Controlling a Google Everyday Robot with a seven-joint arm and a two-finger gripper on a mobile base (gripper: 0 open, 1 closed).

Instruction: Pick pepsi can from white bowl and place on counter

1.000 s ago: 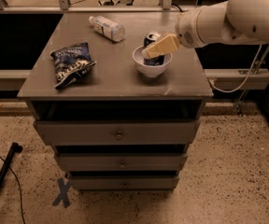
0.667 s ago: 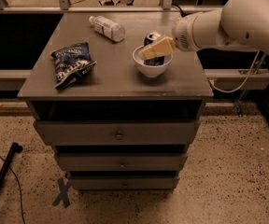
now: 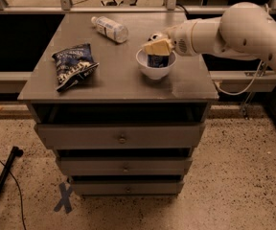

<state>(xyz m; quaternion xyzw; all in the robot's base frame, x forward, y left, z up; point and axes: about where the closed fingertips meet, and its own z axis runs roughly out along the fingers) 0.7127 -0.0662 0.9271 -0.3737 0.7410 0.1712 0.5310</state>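
The pepsi can [image 3: 156, 60] stands upright in the white bowl [image 3: 155, 71], which sits right of centre on the grey counter [image 3: 123, 78]. The can's dark blue side with pale markings shows, and part of its silver top. My gripper [image 3: 158, 47] reaches in from the right on a white arm [image 3: 234, 30]. Its tan tip sits around the can's upper part, at the bowl's rim.
A dark blue chip bag [image 3: 74, 65] lies on the left of the counter. A clear plastic bottle [image 3: 110, 28] lies on its side at the back. Three drawers [image 3: 122, 139] with round knobs are below. A rail runs behind the counter.
The gripper has shifted slightly left and down, settling around the can in the bowl. The can, the bowl, the bag and the bottle have not moved.
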